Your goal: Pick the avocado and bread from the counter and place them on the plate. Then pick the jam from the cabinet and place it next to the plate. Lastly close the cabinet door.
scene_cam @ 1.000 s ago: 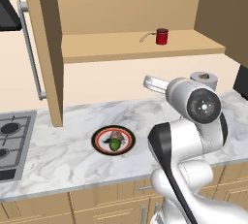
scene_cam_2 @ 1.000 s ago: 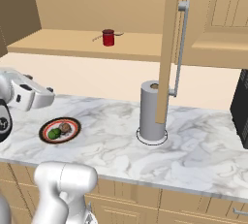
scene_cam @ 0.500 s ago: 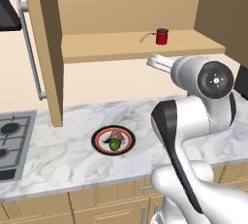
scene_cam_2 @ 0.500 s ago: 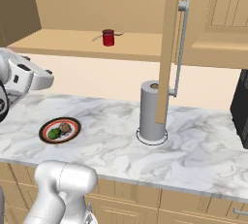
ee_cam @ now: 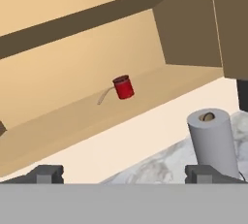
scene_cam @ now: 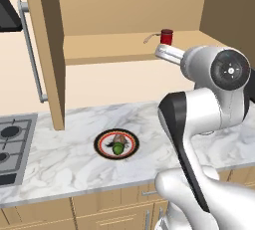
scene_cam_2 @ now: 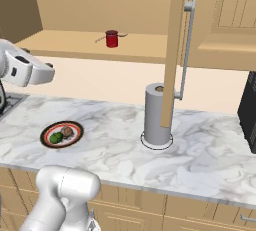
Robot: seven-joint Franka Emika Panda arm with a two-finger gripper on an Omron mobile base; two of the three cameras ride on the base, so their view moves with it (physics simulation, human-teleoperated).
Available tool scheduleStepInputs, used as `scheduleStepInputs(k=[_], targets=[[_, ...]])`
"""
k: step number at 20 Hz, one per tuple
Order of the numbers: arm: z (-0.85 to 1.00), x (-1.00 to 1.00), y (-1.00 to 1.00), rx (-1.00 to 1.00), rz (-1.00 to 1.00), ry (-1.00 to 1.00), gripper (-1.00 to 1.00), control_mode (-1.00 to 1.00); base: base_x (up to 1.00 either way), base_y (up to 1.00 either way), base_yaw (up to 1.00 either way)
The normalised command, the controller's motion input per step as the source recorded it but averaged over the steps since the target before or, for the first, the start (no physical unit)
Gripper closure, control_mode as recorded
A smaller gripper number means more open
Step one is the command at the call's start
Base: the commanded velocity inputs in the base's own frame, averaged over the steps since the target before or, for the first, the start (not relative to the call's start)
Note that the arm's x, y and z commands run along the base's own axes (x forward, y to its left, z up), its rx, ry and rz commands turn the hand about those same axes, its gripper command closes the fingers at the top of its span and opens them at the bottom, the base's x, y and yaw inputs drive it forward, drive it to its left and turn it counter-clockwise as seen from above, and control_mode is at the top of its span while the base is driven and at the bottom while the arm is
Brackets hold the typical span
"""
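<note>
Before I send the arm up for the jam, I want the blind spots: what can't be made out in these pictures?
- Jam: label and lid too small in the hand view.
- Bread: partly hidden behind the avocado in the left base view.
- Cabinet door: top cut off in the right base view.
</note>
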Motion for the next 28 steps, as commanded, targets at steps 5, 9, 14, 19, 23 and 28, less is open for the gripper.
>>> scheduleStepInputs(k=[5,9,14,19,23,28], targets=[[0.05,0.0,-0.25,0.0,0.05,-0.05,-1.0,-1.0,0.0,0.0,0.0],[0.04,0.0,-0.26,0.0,0.04,-0.02,-1.0,-1.0,0.0,0.0,0.0],[0.1,0.0,-0.25,0.0,0.06,0.0,-1.0,-1.0,0.0,0.0,0.0],[0.12,0.04,-0.15,0.0,0.12,0.01,-1.0,-1.0,0.0,0.0,0.0],[0.09,0.13,-0.05,0.0,0.16,0.02,-1.0,-1.0,0.0,0.0,0.0],[0.02,0.16,0.0,0.0,0.18,0.01,-1.0,-1.0,0.0,0.0,0.0]])
